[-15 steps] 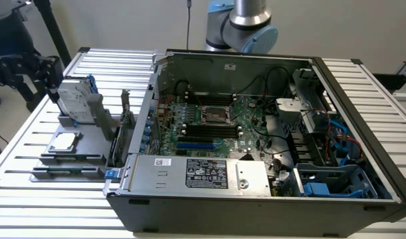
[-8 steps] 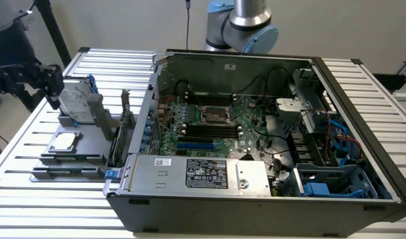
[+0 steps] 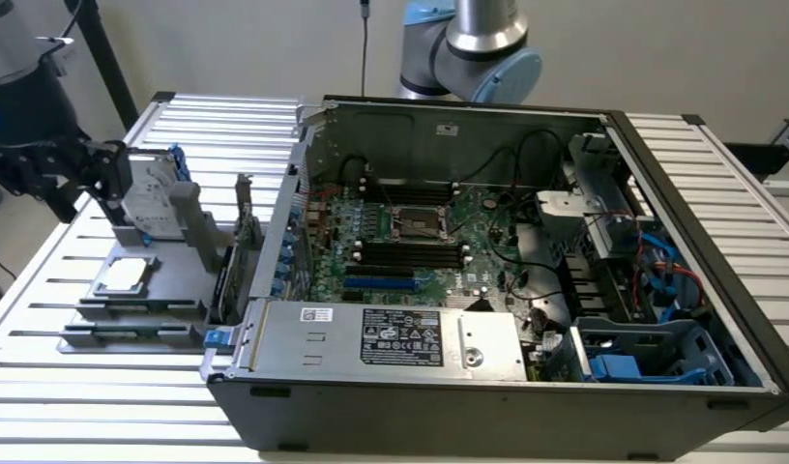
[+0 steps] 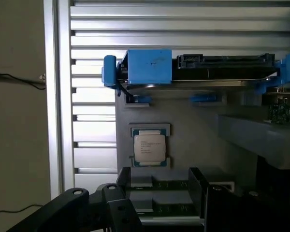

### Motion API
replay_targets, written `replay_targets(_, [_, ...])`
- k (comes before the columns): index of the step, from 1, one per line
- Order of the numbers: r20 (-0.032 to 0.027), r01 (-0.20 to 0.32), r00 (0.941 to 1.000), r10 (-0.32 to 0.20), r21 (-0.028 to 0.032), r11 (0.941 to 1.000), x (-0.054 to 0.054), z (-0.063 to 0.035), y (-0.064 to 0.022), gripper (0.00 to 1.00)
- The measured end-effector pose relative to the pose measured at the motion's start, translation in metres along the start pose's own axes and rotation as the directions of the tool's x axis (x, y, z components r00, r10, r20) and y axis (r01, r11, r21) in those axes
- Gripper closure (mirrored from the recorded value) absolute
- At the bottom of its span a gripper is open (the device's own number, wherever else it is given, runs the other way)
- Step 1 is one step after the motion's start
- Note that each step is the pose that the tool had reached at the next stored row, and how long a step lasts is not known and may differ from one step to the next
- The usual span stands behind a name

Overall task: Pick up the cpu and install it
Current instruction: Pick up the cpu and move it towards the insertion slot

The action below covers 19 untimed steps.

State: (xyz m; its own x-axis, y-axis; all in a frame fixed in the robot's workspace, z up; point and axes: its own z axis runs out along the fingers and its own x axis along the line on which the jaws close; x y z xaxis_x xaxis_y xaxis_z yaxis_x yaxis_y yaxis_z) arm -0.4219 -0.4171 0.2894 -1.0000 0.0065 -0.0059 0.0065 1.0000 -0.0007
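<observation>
The cpu (image 4: 150, 147), a small flat square chip with a silver-grey top, lies in a shallow holder on the grey fixture plate (image 3: 175, 280). It sits at the exterior view's left (image 3: 127, 275), outside the computer case. My gripper (image 3: 98, 179) hangs above and behind it, close to the upright hard drive. Through the wrist camera, my gripper (image 4: 159, 186) is open, its two dark fingers (image 4: 123, 179) apart with nothing between them and the cpu a short way beyond their tips. The empty CPU socket (image 3: 421, 224) shows on the green motherboard inside the open case.
An upright silver hard drive with blue brackets (image 3: 156, 198) (image 4: 203, 72) stands right beside the gripper. The case's side wall (image 3: 272, 232) rises between the fixture and the motherboard. A grey power supply with a white label (image 3: 394, 333) fills the case front. Cables (image 3: 653, 261) run inside on the right.
</observation>
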Motion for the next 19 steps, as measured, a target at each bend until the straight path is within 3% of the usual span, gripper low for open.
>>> replay_targets(19, [0.0,0.0,1.0,0.0,0.0,1.0,-0.005,0.0346,-0.0075,0.4])
